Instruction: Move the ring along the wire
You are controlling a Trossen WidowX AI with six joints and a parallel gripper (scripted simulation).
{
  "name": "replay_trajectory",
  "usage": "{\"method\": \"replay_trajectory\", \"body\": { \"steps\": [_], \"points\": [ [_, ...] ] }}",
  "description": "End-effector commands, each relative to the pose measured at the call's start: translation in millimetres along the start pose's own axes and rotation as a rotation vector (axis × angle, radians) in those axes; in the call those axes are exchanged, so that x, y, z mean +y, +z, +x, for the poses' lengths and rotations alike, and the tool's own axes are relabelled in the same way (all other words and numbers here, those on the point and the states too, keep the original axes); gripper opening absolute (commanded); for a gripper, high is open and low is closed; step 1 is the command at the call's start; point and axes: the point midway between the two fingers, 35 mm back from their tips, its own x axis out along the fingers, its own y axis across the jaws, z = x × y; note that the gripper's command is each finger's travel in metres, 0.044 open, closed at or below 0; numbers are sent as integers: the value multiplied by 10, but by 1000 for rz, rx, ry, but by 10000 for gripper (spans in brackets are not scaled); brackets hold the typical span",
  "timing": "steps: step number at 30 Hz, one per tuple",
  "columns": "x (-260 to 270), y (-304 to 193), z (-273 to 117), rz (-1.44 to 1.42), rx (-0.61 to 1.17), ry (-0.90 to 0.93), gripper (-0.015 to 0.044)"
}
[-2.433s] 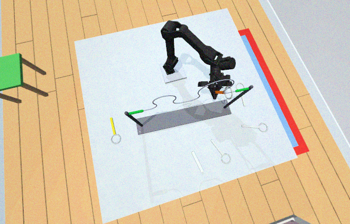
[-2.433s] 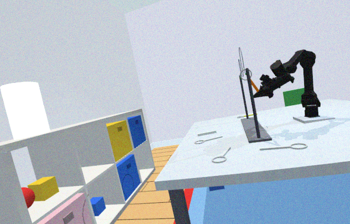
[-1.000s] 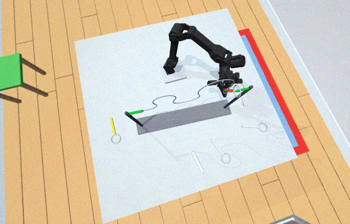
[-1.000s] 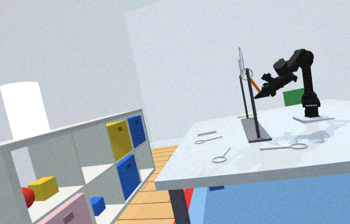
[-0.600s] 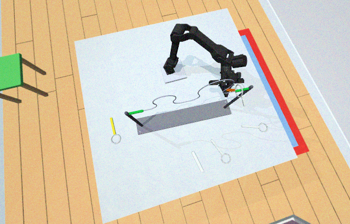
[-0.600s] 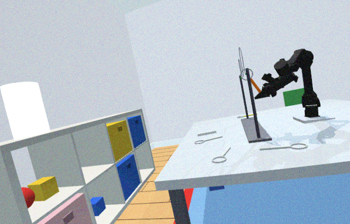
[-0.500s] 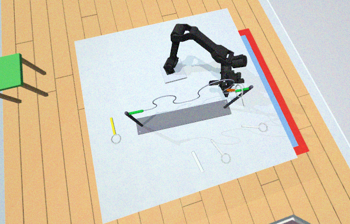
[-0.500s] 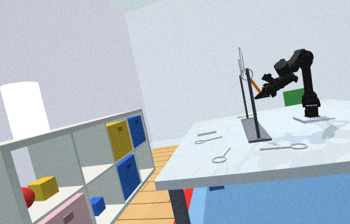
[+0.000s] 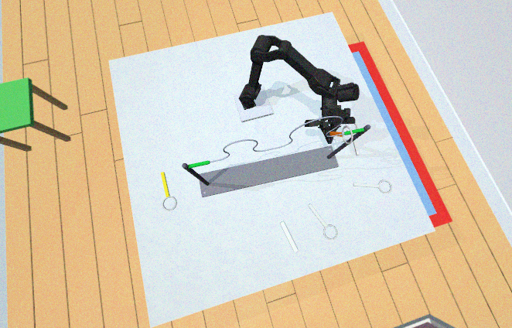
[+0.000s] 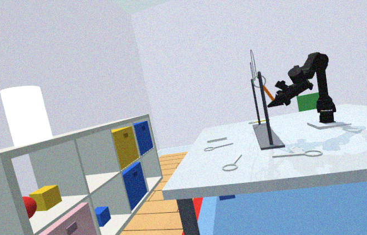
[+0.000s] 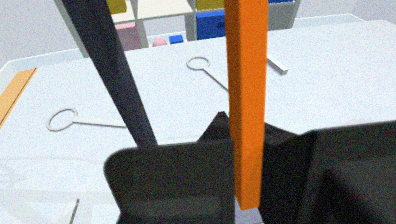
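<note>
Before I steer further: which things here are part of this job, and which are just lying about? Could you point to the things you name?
Job:
- orange-handled ring (image 9: 352, 134) (image 10: 264, 79)
- wire (image 9: 241, 140)
- two posts
- tool (image 9: 329, 138) (image 10: 269, 104)

Lying about:
- yellow-handled ring (image 9: 165, 185)
- three grey-handled rings
- loose bar (image 9: 288, 236) (image 10: 217, 139) (image 11: 277, 65)
</note>
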Motion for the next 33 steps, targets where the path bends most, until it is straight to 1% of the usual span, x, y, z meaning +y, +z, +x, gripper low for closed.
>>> {"method": "replay_trajectory", "body": {
  "steps": [1, 10, 22, 25, 31, 33],
  "points": [
    [-5, -6, 4, 4, -2, -4, -150],
    [-5, -6, 4, 4, -2, -4, -150],
    [1, -5, -25, 0, 0, -1, 160],
    [7, -9, -127, 2, 2, -2, 160],
    [2, -14, -454, 4, 2, -3, 160],
    [-2, -13, -492, 4, 2, -3, 160]
  ]
}}
